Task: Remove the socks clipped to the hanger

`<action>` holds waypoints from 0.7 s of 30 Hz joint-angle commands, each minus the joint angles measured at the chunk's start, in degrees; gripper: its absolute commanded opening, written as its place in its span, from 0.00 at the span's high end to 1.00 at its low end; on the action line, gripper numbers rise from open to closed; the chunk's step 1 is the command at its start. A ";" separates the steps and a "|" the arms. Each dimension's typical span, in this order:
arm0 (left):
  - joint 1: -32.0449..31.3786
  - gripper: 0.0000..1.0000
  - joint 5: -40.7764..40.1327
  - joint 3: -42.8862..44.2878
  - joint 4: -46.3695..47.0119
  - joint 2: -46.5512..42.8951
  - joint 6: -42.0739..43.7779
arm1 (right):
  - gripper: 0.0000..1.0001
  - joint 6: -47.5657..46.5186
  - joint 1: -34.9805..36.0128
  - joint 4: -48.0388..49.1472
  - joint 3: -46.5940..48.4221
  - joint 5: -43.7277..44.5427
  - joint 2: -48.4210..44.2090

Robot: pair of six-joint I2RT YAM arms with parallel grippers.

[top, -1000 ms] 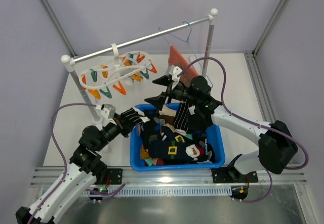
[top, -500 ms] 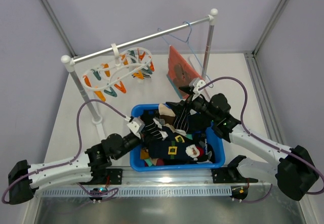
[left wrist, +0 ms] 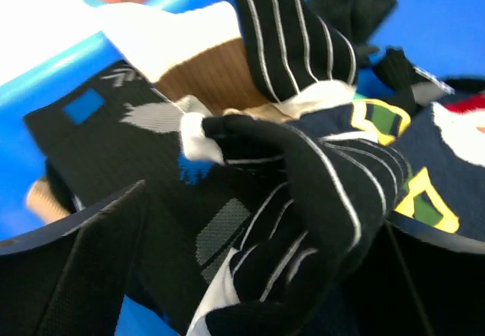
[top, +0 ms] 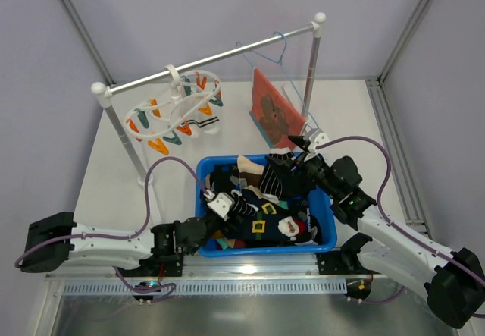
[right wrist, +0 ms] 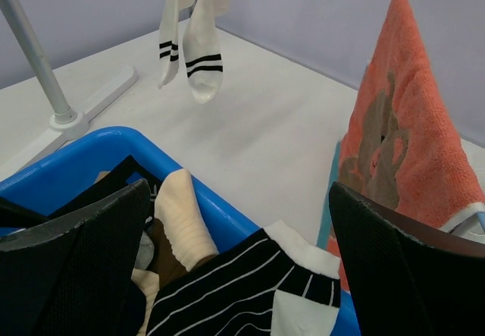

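Both my arms have drawn back and sunk lower. My left gripper (top: pixel 217 202), jaws wide apart and holding nothing, is over dark socks (left wrist: pixel 303 169) in the blue basket (top: pixel 200 226). My right gripper (top: pixel 300 148), equally wide and empty, is at its far rim. White striped socks (right wrist: pixel 194 44) hang clipped on the hanger (top: pixel 173 113).

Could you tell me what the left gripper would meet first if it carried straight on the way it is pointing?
Most likely the black striped sock bunched right between the left gripper's open fingers, atop the pile in the blue basket. It looks very close, though depth is hard to judge.
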 commanded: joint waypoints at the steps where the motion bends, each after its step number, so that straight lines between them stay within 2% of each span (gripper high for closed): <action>1: -3.28 0.00 -12.92 0.60 5.51 0.20 2.32 | 0.00 -0.33 -0.40 1.38 -0.27 0.96 -1.29; 5: -4.17 0.00 -28.09 1.05 5.59 0.21 4.08 | 0.00 -0.33 -0.48 1.47 -0.19 0.78 -0.67; 8: -4.17 0.00 -36.46 -1.76 11.90 -2.07 5.40 | 0.00 -0.41 -0.66 1.55 -0.36 0.61 -0.41; 9: -4.17 0.00 -43.97 -2.90 17.14 -5.04 6.10 | 0.00 -0.50 -0.75 1.73 -0.62 0.61 -0.50; 12: -3.38 0.01 -50.01 -6.24 19.92 -11.46 9.19 | 0.00 -0.41 -1.01 2.17 -0.80 -0.62 -0.67; 14: -0.24 0.00 -50.03 -5.99 9.52 -19.63 5.17 | 0.00 -0.41 -1.19 2.52 -0.80 -1.67 -0.59; 15: 0.74 0.01 -50.11 -5.38 3.55 -22.09 -1.91 | 0.00 -0.33 -1.19 2.52 -0.71 -1.94 -0.50; 16: 2.06 0.00 -51.33 -4.24 -10.35 -27.34 -5.46 | 0.00 -0.33 -1.19 2.69 -0.71 -2.11 -0.41; 17: 3.64 0.00 -52.21 -3.27 -17.28 -29.57 -9.32 | 0.00 -0.33 -1.27 2.61 -0.71 -2.38 -0.41; 18: 4.26 0.00 -53.44 -0.56 -24.04 -31.76 -18.93 | 0.00 -0.33 -1.36 2.69 -0.80 -2.64 -0.24; 20: 4.45 0.00 -53.82 2.09 -42.03 -35.89 -29.70 | 0.00 -0.33 -1.27 3.22 -0.98 -3.34 -0.06; 21: 4.53 0.00 -53.54 2.19 -39.26 -36.27 -28.53 | 0.00 -0.33 -1.36 3.40 -0.98 -3.52 0.12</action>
